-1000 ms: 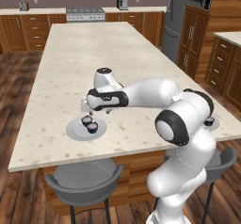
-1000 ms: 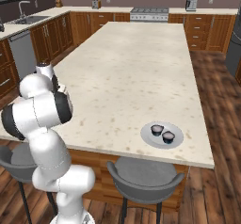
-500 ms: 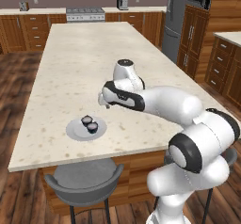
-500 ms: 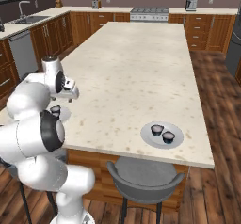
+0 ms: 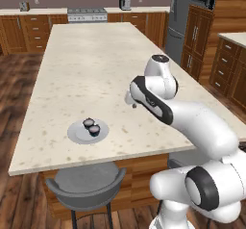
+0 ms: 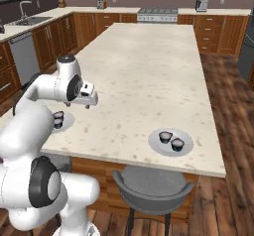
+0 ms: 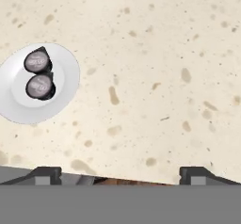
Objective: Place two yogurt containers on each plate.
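Note:
One grey-white plate (image 5: pixel 77 133) (image 6: pixel 186 138) lies near the counter's front edge with two dark yogurt containers (image 5: pixel 88 123) (image 5: pixel 94 129) (image 6: pixel 164 137) (image 6: pixel 176 144) side by side on it. A second plate (image 6: pixel 70 121), partly behind my arm, carries two more containers (image 6: pixel 58 115) (image 6: pixel 58 124). My gripper (image 5: pixel 133 104) (image 6: pixel 89 104) (image 7: pixel 120 175) hovers open over bare counter between the plates, holding nothing. The hand view has a plate (image 7: pixel 66 79) with two cups (image 7: pixel 37 61) (image 7: pixel 40 86) at its left, apart from my fingertips (image 7: pixel 47 173).
Two grey stools (image 5: pixel 86 182) (image 6: pixel 151 185) stand under the island's front edge. Across the wooden floor, cabinets with a stove (image 5: pixel 86 14) and a coffee machine (image 5: pixel 124 1) line the back wall. A fridge (image 5: pixel 180 16) stands at the right.
The arm has swung away from above the plate with two cups, toward the counter's middle. The cups stay on the plate. The camera has not moved.

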You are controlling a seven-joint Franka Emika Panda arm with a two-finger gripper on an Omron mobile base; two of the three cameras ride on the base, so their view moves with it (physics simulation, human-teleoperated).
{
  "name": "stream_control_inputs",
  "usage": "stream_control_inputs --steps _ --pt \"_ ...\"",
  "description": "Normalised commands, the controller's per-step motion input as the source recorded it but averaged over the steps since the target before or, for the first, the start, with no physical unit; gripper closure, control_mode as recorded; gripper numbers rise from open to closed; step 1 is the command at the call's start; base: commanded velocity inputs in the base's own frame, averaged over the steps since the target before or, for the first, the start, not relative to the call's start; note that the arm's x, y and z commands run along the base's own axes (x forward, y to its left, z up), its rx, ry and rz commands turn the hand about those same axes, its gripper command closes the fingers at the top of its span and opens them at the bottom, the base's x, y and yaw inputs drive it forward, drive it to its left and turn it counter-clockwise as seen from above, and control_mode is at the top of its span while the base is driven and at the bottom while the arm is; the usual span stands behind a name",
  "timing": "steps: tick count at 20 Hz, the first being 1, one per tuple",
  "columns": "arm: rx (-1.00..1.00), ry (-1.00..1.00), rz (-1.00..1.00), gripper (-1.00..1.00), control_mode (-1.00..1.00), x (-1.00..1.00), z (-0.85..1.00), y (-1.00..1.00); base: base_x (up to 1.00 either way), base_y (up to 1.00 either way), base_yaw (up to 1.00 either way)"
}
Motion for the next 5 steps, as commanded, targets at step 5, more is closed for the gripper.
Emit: stream_control_inputs --steps 5 --pt "0.00 -0.01 0.00 -1.00 -1.00 -0.48 0.41 -0.83 0.00 0.00 0.00"
